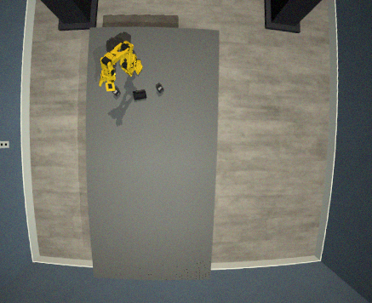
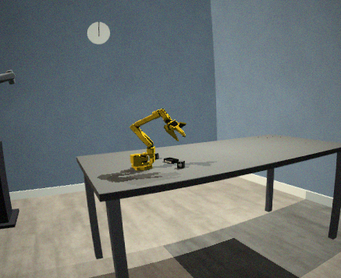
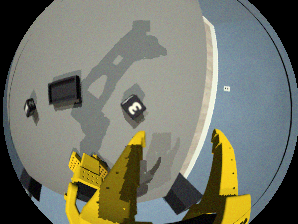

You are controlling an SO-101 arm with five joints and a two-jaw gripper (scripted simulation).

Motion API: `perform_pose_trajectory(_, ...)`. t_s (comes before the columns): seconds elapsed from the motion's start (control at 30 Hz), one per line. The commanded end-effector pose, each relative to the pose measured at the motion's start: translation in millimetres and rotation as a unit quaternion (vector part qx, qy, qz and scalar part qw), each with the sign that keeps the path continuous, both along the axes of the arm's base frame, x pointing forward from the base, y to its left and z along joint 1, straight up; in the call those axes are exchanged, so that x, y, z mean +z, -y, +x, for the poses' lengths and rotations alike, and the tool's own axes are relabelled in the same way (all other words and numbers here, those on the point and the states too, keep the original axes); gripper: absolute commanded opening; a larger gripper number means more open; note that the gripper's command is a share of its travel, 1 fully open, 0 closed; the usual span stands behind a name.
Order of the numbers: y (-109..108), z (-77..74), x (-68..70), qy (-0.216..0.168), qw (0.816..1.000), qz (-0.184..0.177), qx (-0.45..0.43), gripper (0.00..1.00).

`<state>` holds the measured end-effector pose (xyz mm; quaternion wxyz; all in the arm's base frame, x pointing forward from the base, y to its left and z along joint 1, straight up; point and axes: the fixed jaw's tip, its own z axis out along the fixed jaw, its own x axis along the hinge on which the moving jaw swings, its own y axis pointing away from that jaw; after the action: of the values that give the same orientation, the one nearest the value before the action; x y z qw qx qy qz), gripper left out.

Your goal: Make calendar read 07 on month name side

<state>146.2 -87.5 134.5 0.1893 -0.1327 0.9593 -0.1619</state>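
Observation:
A black tray (image 1: 140,94) (image 2: 170,160) (image 3: 78,89) lies on the table; the wrist view shows nothing in it. A dark cube (image 1: 117,92) (image 2: 181,164) (image 3: 133,106) lies on one side of the tray, apart from it, with a white 3 facing up and turned in the wrist view. The other dark cube (image 1: 159,88) (image 2: 157,156) (image 3: 30,107) lies on the tray's other side, also apart; its light mark is too small to read. The gripper (image 2: 181,137) (image 3: 179,132) is open and empty, high above the table. The month's name cannot be read.
The arm's yellow base (image 2: 141,161) stands on the grey table (image 1: 154,170) (image 2: 239,156) near its short end. The cube showing 3 is nearer the table's long edge at the left in the top view. The arm's shadow falls between the tray and that cube.

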Motion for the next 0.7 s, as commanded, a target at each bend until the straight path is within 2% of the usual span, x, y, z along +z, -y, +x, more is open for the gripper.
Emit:
perform_pose_trajectory(0.0, 2.5, 0.0, 4.0, 0.005, 0.998, -0.036, 0.044, 0.35)
perform_pose_trajectory(0.37, 4.7, -2.8, -0.9, -0.037, 0.979, -0.1, 0.173, 0.35)
perform_pose_trajectory(0.67, 5.4, -3.6, -2.4, -0.051, 0.968, -0.12, 0.214, 0.35)
